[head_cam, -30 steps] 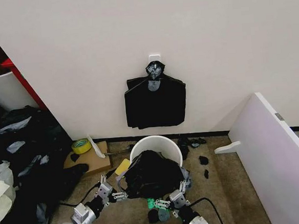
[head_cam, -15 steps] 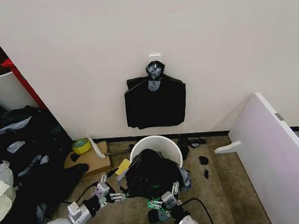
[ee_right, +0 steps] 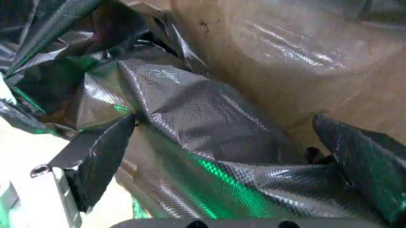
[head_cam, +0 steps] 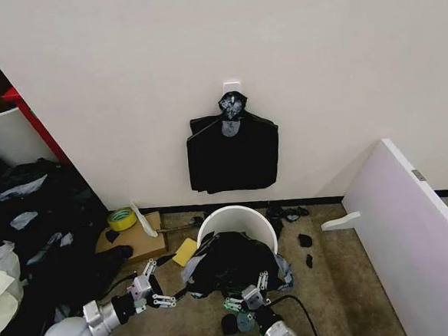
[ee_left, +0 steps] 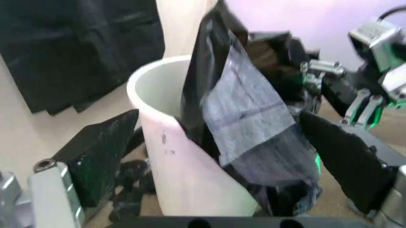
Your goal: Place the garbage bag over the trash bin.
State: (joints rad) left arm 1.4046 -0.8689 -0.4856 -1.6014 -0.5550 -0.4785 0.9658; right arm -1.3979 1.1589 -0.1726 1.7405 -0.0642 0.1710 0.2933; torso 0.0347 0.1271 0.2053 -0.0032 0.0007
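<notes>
Both pincers are spread: left pincer (head_cam: 166, 300) off at 8 o'clock, right pincer (head_cam: 247, 299) at the garbage bag (head_cam: 231, 264). Pinch an edge and pull it around the trash bin (head_cam: 229, 217) rim.

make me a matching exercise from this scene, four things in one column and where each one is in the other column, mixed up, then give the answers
Things:
1. garbage bag
2. yellow tape roll
3. flat black bundle
4. trash bin

Places:
A. hanging on the wall from a hook
B. on the floor by the wall, under the hanging bundle
C. on the cardboard, toward the robot's left
D. draped over the bin's near rim

Pairs: 1-D, 2-C, 3-A, 4-B
</notes>
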